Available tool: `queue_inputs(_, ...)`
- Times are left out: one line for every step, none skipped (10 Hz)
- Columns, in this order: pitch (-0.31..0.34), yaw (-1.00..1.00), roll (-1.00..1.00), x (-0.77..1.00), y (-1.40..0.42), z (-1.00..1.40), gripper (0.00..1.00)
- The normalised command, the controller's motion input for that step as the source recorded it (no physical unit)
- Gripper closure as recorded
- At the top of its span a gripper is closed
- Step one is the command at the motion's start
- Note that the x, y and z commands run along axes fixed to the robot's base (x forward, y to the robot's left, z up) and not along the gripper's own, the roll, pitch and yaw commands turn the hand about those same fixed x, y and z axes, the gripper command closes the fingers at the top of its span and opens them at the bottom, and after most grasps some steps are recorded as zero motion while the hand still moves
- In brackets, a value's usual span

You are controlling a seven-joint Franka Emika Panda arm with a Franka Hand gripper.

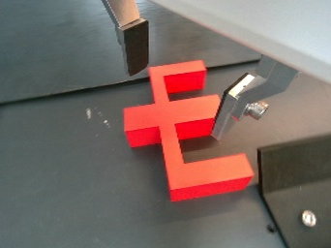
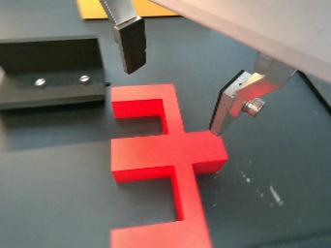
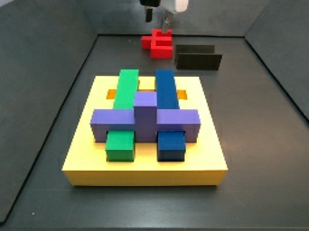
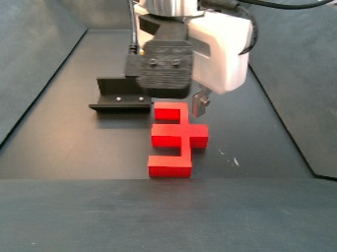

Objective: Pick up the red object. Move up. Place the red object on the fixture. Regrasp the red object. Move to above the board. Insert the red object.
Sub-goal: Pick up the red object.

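Gripper (image 2: pixel 175 85) jaws straddle the red object (image 2: pixel 162 155), gaps either side; fixture (image 2: pixel 49 73) close beside

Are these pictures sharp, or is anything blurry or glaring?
In both wrist views the red object is fairly sharp, the open gripper above it soft, its silver fingers gleaming. In a side view the board is crisp, the gripper tiny at the far end.

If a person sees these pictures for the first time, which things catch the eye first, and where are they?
The bright red object lies flat on the dark floor, with the open pincer just above it, one finger on each side of its bar. Beside it stands the dark fixture. In a side view, the big yellow board fills the foreground, carrying green, blue and purple blocks.
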Motion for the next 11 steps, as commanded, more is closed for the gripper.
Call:
queue_inputs(-0.059,-0.85,-0.24,0.06,0.00,-0.02,0.00)
queue_inputs(-0.066,-0.86,-0.24,0.02,0.00,-0.04,0.00)
queue_inputs(-0.044,-0.87,-0.23,0.00,0.00,-0.09,0.00)
queue_inputs(-0.011,-0.86,-0.23,0.00,0.00,-0.14,0.00)
queue_inputs(0.000,-0.87,-0.21,0.00,0.00,-0.16,0.00)
queue_inputs(0.000,-0.83,-0.19,0.00,0.00,-0.23,0.00)
queue_inputs(-0.030,-0.69,-0.20,-0.10,0.09,-0.32,0.00)
queue_inputs(-0.034,-0.47,-0.22,-0.19,0.31,-0.32,0.00)
queue_inputs(-0.044,-0.37,-0.21,-0.25,0.42,-0.30,0.00)
queue_inputs(-0.043,-0.32,-0.21,-0.27,0.47,-0.29,0.00)
queue_inputs(-0.069,-0.33,-0.22,-0.24,0.44,-0.26,0.00)
